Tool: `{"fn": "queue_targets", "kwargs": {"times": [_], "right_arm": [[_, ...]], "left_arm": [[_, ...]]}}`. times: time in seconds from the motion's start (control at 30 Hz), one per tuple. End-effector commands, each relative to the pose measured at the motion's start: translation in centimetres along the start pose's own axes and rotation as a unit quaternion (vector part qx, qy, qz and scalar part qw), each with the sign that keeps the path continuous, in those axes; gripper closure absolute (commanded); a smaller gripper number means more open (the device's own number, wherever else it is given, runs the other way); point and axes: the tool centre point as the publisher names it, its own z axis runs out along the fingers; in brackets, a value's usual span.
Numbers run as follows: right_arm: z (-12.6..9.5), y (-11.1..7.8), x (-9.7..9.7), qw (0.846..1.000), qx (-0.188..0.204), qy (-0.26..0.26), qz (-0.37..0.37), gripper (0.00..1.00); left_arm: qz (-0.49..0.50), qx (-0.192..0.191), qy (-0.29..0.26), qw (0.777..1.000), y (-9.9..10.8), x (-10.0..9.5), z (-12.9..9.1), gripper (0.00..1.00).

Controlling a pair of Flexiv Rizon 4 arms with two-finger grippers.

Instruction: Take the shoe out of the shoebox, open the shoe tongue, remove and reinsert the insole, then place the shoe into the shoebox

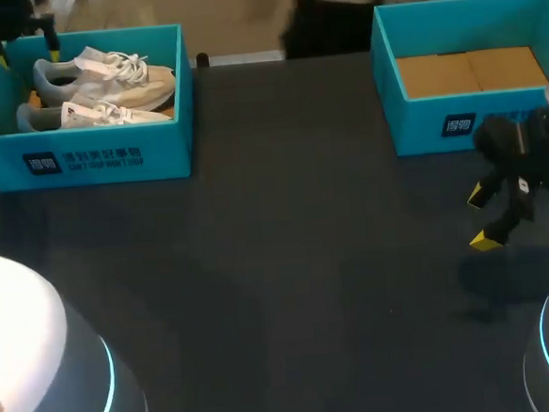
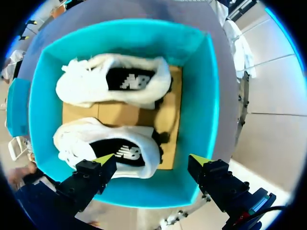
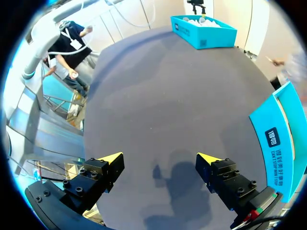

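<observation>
Two white shoes [image 1: 105,78] lie side by side in the teal shoebox [image 1: 83,158] at the table's back left. From the left wrist view, the nearer shoe [image 2: 108,143] and the farther shoe [image 2: 115,86] both rest on the box's cardboard floor. My left gripper [image 2: 151,159] hangs open above the box's back wall, holding nothing; in the head view it [image 1: 27,55] is over the box's back left corner. My right gripper [image 1: 483,218] stands open over bare table in front of the other box, its fingers [image 3: 111,160] holding nothing.
A second teal shoebox [image 1: 457,122] at the back right holds only a cardboard floor; its wall [image 3: 280,141] is beside my right gripper. The dark tabletop [image 1: 297,261] stretches between the two boxes. The shoe-filled box [image 3: 204,28] lies far ahead of the right gripper.
</observation>
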Motion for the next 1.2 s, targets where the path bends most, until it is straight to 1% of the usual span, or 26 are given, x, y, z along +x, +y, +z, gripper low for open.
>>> {"fn": "queue_targets", "kwargs": {"times": [0.03,0.07,0.6,0.63,0.67,0.7,0.73,0.77,0.9,1.03,1.07,1.2], "right_arm": [[0.1,0.0,0.1,1.000,0.001,-0.001,0.000,0.00],[0.1,0.0,0.1,1.000,0.001,-0.001,0.000,0.00],[0.1,0.0,0.1,1.000,0.001,-0.001,0.000,0.00],[0.1,0.0,0.1,1.000,0.001,-0.001,0.000,0.00],[0.1,0.0,0.1,1.000,0.001,-0.001,0.000,0.00],[0.1,0.0,0.1,1.000,0.001,-0.001,0.000,0.00],[0.1,0.0,0.1,1.000,0.001,-0.001,0.000,0.00],[0.1,0.0,0.1,1.000,0.001,-0.001,0.000,0.00],[0.1,0.0,0.1,1.000,0.001,-0.001,0.000,0.00],[0.1,0.0,0.1,1.000,0.001,-0.001,0.000,0.00],[0.1,0.0,0.1,1.000,0.001,-0.001,0.000,0.00],[0.1,0.0,0.1,1.000,0.001,-0.001,0.000,0.00]], "left_arm": [[-0.014,-0.018,-0.001,1.000,-5.6,0.9,-3.5,0.00],[-0.020,-0.010,-0.007,1.000,-5.9,1.2,-3.9,0.00],[-0.020,-0.010,-0.007,1.000,-5.9,1.2,-3.9,0.00],[-0.020,-0.008,-0.014,1.000,-6.4,1.2,-4.0,0.00],[-0.011,0.009,-0.018,1.000,-7.5,1.3,-4.0,0.00],[-0.013,0.005,-0.012,1.000,-8.2,1.2,-3.7,0.00],[-0.013,0.006,-0.011,1.000,-8.7,1.2,-3.5,0.00],[-0.005,0.020,-0.016,1.000,-9.4,1.2,-3.3,0.00],[-0.007,0.030,-0.016,0.999,-11.2,1.5,-3.0,0.00],[-0.003,0.034,-0.017,0.999,-12.5,1.9,-2.7,0.00],[0.003,0.029,-0.016,0.999,-12.7,2.0,-2.5,0.00],[0.011,0.028,-0.013,0.999,-13.4,2.1,-1.2,0.00]]}}
